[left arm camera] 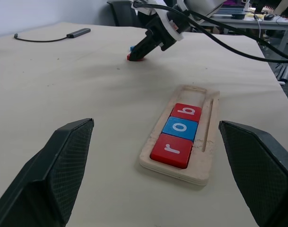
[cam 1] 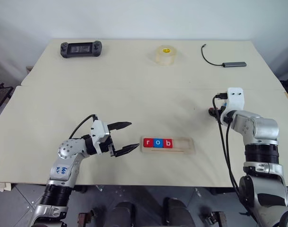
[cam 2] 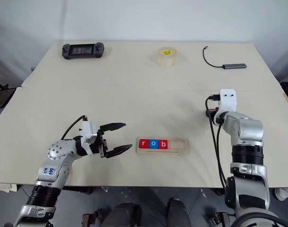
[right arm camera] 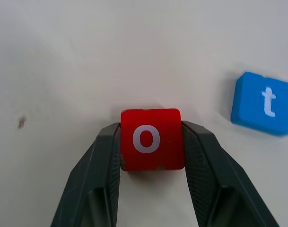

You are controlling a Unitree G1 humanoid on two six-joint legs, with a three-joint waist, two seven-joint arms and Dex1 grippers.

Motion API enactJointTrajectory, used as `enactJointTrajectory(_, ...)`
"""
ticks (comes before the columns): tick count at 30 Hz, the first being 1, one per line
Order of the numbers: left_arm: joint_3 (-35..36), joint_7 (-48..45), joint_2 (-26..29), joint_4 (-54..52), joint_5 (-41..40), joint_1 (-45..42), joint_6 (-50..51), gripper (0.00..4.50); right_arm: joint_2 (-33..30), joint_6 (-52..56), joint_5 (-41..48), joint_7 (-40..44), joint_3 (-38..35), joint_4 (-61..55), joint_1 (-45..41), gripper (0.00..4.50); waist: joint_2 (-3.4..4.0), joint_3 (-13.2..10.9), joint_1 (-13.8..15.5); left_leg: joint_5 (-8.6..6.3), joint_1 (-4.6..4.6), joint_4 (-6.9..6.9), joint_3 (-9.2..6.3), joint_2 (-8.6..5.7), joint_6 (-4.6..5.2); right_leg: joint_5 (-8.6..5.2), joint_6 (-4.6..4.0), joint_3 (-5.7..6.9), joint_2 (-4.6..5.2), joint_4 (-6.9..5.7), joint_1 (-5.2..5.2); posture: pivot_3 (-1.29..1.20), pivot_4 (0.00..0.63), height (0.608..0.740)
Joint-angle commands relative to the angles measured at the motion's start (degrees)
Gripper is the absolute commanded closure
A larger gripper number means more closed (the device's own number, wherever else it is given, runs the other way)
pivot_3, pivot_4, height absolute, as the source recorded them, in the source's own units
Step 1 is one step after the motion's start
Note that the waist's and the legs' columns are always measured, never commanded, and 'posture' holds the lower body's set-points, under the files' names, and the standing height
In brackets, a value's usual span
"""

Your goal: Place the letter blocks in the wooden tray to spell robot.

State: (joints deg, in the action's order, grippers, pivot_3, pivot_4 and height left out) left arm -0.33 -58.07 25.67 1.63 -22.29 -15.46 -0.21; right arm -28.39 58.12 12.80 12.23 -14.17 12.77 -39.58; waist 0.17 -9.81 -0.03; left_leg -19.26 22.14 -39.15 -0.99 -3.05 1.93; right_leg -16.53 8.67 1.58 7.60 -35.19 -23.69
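Observation:
The wooden tray (cam 1: 184, 145) lies near the table's front edge, with a red r (cam 1: 148, 142), a blue o (cam 1: 158, 142) and a red b (cam 1: 167, 143) in its left part. Its right part is bare. My left gripper (cam 1: 134, 135) hovers open just left of the tray, pointing at it. At the right of the table, my right gripper (right arm camera: 151, 127) is shut on a red o block (right arm camera: 152, 139), its fingers pressing both sides while the block rests on the table. A blue t block (right arm camera: 264, 104) lies flat close beside it.
A black handheld controller (cam 1: 81, 48) sits at the far left of the table. A roll of tape (cam 1: 166, 55) stands at the far middle, and a grey hub with its cable (cam 1: 226, 61) lies at the far right. A seam (cam 1: 134, 88) crosses the table.

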Motion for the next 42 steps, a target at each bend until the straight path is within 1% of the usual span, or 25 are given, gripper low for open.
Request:
enactJointTrajectory(1, 0.3, -0.5, 0.4, -1.3, -0.3, -0.4, -0.7, 0.0, 0.8, 8.6, 2.9, -1.4, -3.9, -14.6, 4.8, 3.04, 0.0, 0.0, 0.0, 0.0, 0.02, 0.01, -0.03, 0.0, 0.0, 0.0, 0.0, 0.02, 0.0, 0.02, -0.01, 0.0, 0.15, 0.74)
enactJointTrajectory(5, 0.2, -1.3, 0.6, -0.3, -0.4, -1.2, -0.8, 0.0, 3.4, 18.0, 4.9, -2.7, -6.2, -31.7, 12.1, 3.04, 0.01, 0.0, 0.0, 0.0, 0.03, 0.02, 0.0, 0.01, 0.0, 0.0, 0.0, -0.01, -0.02, 0.05, -0.02, 0.0, 0.15, 0.74)
enactJointTrajectory(9, -0.2, -2.4, 0.6, 0.6, -0.5, -2.2, -0.7, 0.0, 8.9, 28.9, 6.1, -3.9, -7.9, -47.9, 20.0, 3.04, 0.01, 0.0, 0.0, -0.01, 0.02, 0.04, -0.01, 0.03, -0.01, 0.0, 0.0, -0.04, -0.05, 0.02, -0.03, 0.0, 0.15, 0.74)
enactJointTrajectory(11, -0.4, -2.9, 0.5, 0.9, -0.5, -2.6, -0.5, 0.0, 10.5, 31.8, 6.2, -3.9, -7.6, -53.0, 23.3, 3.04, 0.01, 0.0, 0.0, -0.01, 0.02, 0.04, 0.0, 0.01, -0.01, 0.0, 0.0, -0.07, -0.04, 0.02, -0.04, 0.0, 0.15, 0.74)
enactJointTrajectory(14, -0.6, -3.7, 0.6, 1.3, -0.6, -3.0, -0.3, 0.0, 12.8, 33.9, 5.2, -4.4, -8.1, -56.1, 25.4, 3.04, 0.01, 0.0, 0.0, -0.01, 0.01, 0.04, 0.0, -0.03, 0.0, 0.0, 0.0, -0.12, -0.03, 0.02, -0.03, 0.0, 0.15, 0.74)
enactJointTrajectory(16, -0.7, -4.2, 0.6, 1.7, -0.5, -3.4, -0.3, 0.0, 13.2, 34.3, 4.7, -4.6, -8.1, -56.6, 25.8, 2.31, 0.01, 0.0, 0.0, -0.01, -0.01, 0.04, 0.0, -0.04, 0.0, 0.0, 0.0, -0.14, -0.04, -0.01, -0.03, 0.0, 0.15, 0.74)
enactJointTrajectory(18, -0.7, -4.4, 0.5, 2.1, -0.3, -3.9, -0.3, 0.0, 12.5, 34.4, 5.1, -3.8, -8.2, -56.4, 25.5, 1.7, 0.01, 0.0, -0.1, -0.01, -0.02, 0.04, 0.0, -0.05, 0.0, 0.0, 0.0, -0.14, -0.04, -0.02, -0.04, 0.0, 0.15, 0.74)
enactJointTrajectory(21, -0.6, -4.6, 0.5, 2.6, -0.3, -4.5, -0.4, 0.0, 6.9, 33.4, 7.9, 1.6, -8.8, -55.2, 24.5, 0.7, 0.01, 0.0, 0.0, 0.0, -0.02, 0.04, 0.01, -0.11, 0.03, 0.0, 0.0, -0.16, -0.01, -0.02, -0.04, 0.0, 0.15, 0.74)
enactJointTrajectory(22, -0.5, -4.9, 0.7, 2.7, -0.3, -4.4, -0.6, 0.0, 1.9, 30.8, 9.9, 6.3, -8.8, -53.8, 24.8, 0.36, 0.01, 0.0, 0.0, 0.0, -0.02, 0.04, 0.01, -0.15, 0.07, 0.0, 0.0, -0.17, 0.02, -0.04, -0.04, 0.0, 0.15, 0.74)
enactJointTrajectory(23, -0.5, -5.1, 0.8, 2.8, -0.3, -4.4, -0.7, 0.0, -1.6, 28.8, 11.3, 9.5, -8.8, -52.6, 25.0, 0.04, 0.0, 0.0, 0.0, -0.01, -0.02, 0.04, 0.0, -0.15, 0.1, 0.0, 0.0, -0.17, 0.02, -0.04, -0.03, 0.0, 0.15, 0.74)
enactJointTrajectory(24, -0.5, -5.2, 0.8, 2.8, -0.3, -4.5, -0.8, 0.0, -4.9, 26.4, 12.2, 12.4, -8.4, -51.4, 25.6, 0.02, 0.03, 0.0, 0.0, -0.01, -0.01, 0.04, 0.0, -0.18, 0.12, 0.0, 0.0, -0.18, 0.04, -0.02, -0.03, 0.0, 0.15, 0.74)
enactJointTrajectory(25, -0.5, -5.5, 0.9, 2.7, -0.3, -4.4, -0.8, 0.0, -11.3, 20.1, 12.1, 18.2, -6.4, -49.3, 27.7, 0.02, 0.03, 0.0, 0.1, -0.01, 0.01, 0.05, 0.01, -0.22, 0.17, 0.01, 0.01, -0.19, 0.06, 0.05, -0.02, 0.0, 0.15, 0.74)
enactJointTrajectory(26, -0.5, -5.6, 1.0, 2.7, -0.4, -4.3, -0.8, 0.0, -15.6, 15.3, 11.8, 22.1, -4.8, -47.7, 29.4, 0.02, 0.02, 0.0, 0.2, -0.03, 0.0, 0.05, 0.0, -0.21, 0.2, 0.01, 0.01, -0.16, 0.06, 0.07, 0.01, 0.0, 0.15, 0.74)
enactJointTrajectory(27, -0.5, -5.8, 1.1, 2.6, -0.4, -4.3, -0.8, 0.0, -20.3, 7.2, 10.9, 28.2, -3.3, -45.1, 31.8, 0.02, -0.01, 0.0, 0.1, -0.04, 0.0, 0.1, 0.0, -0.22, 0.22, 0.01, 0.02, -0.16, 0.04, 0.13, 0.03, 0.0, 0.15, 0.74)
enactJointTrajectory(28, -0.6, -6.1, 1.1, 2.6, -0.5, -4.3, -0.8, 0.0, -23.4, -0.3, 10.3, 33.8, -2.5, -42.5, 33.5, 0.02, -0.03, 0.0, 0.1, -0.05, 0.0, 0.08, 0.01, -0.18, 0.22, 0.01, 0.03, -0.13, 0.0, 0.18, 0.06, 0.0, 0.15, 0.74)
enactJointTrajectory(30, -0.8, -6.6, 1.1, 2.5, -0.5, -4.5, -0.9, 0.0, -26.7, -13.8, 10.5, 44.4, -1.7, -35.3, 34.5, 0.02, -0.12, -0.1, 0.0, -0.05, -0.02, 0.1, 0.06, -0.14, 0.23, 0.04, 0.07, -0.11, -0.04, 0.26, 0.12, 0.0, 0.15, 0.74)
enactJointTrajectory(32, -1.0, -7.0, 1.0, 2.7, -0.5, -4.8, -0.9, 0.0, -28.5, -20.9, 9.6, 49.2, -0.2, -28.7, 33.7, 0.02, -0.13, -0.1, -0.2, -0.05, -0.06, 0.08, 0.21, -0.12, 0.23, 0.09, 0.18, -0.17, -0.04, 0.31, 0.14, 0.0, 0.15, 0.74)
enactJointTrajectory(35, -1.3, -7.6, 0.8, 2.0, -0.9, -4.8, -0.4, 0.0, -31.1, -38.7, 2.9, 57.1, 7.0, -14.5, 28.4, 0.02, -0.13, -0.1, -0.2, -0.04, -0.1, -0.02, 0.26, -0.08, 0.25, 0.11, 0.21, -0.2, -0.03, 0.28, 0.17, 0.0, 0.15, 0.74)
enactJointTrajectory(37, -1.5, -7.9, 0.8, 1.6, -0.9, -4.7, -0.4, 0.0, -31.3, -44.9, 0.2, 60.2, 10.7, -7.5, 24.3, 0.02, -0.13, -0.1, -0.2, -0.01, -0.11, -0.03, 0.26, -0.1, 0.26, 0.13, 0.25, -0.22, 0.02, 0.29, 0.17, 0.0, 0.15, 0.74)
enactJointTrajectory(42, -1.7, -7.9, 0.8, 0.6, -0.8, -4.3, -0.1, 0.0, -29.8, -53.7, -5.1, 65.1, 17.9, 4.8, 15.9, 0.02, -0.13, -0.1, -0.1, 0.01, -0.07, -0.02, 0.18, -0.08, 0.21, 0.13, 0.24, -0.16, 0.04, 0.33, 0.15, 0.0, 0.15, 0.74)
